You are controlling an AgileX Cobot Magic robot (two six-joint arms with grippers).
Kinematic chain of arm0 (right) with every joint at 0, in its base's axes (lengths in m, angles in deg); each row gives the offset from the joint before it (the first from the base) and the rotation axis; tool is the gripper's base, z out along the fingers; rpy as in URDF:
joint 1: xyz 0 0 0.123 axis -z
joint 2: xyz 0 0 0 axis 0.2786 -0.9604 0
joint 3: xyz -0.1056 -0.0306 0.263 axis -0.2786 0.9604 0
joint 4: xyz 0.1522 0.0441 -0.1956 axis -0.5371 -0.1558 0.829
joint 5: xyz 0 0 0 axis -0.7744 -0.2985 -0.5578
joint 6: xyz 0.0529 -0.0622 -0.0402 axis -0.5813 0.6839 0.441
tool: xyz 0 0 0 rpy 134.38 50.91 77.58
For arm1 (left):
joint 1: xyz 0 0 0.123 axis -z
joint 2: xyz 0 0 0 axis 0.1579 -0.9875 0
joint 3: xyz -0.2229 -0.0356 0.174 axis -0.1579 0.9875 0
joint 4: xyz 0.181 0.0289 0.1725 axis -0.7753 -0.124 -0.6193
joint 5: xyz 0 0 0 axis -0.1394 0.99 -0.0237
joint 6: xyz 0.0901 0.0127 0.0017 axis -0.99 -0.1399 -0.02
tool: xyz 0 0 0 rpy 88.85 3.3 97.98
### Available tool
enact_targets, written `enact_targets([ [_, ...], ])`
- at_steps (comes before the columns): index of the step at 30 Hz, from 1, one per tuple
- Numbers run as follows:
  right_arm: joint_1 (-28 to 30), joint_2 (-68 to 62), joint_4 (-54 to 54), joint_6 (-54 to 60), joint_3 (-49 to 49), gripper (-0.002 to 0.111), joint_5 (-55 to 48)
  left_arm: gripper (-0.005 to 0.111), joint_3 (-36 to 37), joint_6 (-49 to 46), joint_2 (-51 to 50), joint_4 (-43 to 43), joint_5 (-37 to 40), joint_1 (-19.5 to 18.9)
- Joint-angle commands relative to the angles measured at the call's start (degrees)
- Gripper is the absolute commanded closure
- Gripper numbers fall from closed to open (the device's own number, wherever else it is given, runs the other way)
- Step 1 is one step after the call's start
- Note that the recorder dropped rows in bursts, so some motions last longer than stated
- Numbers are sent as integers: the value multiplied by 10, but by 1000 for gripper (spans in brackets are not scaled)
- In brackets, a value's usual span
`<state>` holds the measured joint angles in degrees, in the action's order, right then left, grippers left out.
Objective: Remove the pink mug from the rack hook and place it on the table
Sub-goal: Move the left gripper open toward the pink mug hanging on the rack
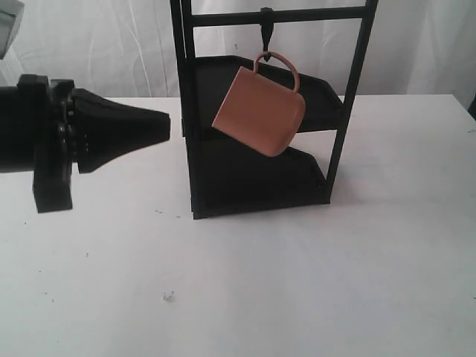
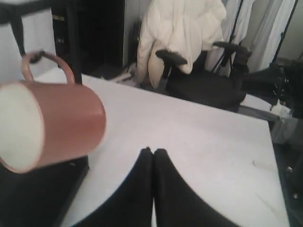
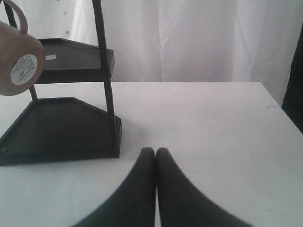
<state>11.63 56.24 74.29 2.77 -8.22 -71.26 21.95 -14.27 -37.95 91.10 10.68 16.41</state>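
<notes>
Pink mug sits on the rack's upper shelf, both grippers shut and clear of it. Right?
Not quite. The pink mug is not sitting on the upper shelf: it hangs tilted by its handle from the rack hook, as the exterior view shows. The rest holds: the left gripper and the right gripper are shut and clear of it.
</notes>
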Motion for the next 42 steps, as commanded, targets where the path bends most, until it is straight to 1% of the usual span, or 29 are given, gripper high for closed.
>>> enact_targets([
  [1,-1,-2,-3,6,1,108,8,107,-2,-67,-29,68,9,-36],
  [5,-1,-2,-3,6,1,108,8,106,-2,-70,-34,71,5,-32],
  [6,-1,-2,-3,6,1,108,8,104,-2,-75,-35,71,9,-28],
  [8,-1,-2,-3,6,1,108,8,93,-2,-95,-41,71,7,-17],
  [11,-1,-2,-3,6,1,108,8,71,-2,-137,-55,71,7,6],
  [12,-1,-2,-3,6,1,108,8,58,-3,-175,-69,71,7,27],
  [13,-1,-2,-3,6,1,108,8,54,-6,-189,-76,71,3,37],
  [14,-1,-2,-3,6,1,108,8,51,-16,-189,-90,71,-20,58],
  [16,-1,-2,-3,6,1,108,8,48,-37,-189,-114,71,-62,82],
  [17,-1,-2,-3,6,1,108,8,46,-46,-189,-121,71,-75,89],
  [18,-1,-2,-3,6,1,108,8,41,-63,-189,-133,71,-101,96],
  [19,-1,-2,-3,6,1,108,8,38,-71,-189,-137,71,-112,96],
  [21,-1,-2,-3,6,1,108,8,30,-86,-189,-145,71,-176,96],
  [23,-1,-2,-3,6,1,108,8,27,-93,-189,-146,71,-189,96],
  [25,-1,-2,-3,6,1,108,8,27,-102,-189,-152,71,-164,96],
  [29,-1,-2,-3,6,1,108,8,27,-126,-189,-173,71,-163,96],
  [35,-1,-2,-3,6,1,108,8,27,-129,-189,-191,71,-130,96],
  [42,-1,-2,-3,6,1,108,8,27,-140,-189,-213,71,-124,96],
])
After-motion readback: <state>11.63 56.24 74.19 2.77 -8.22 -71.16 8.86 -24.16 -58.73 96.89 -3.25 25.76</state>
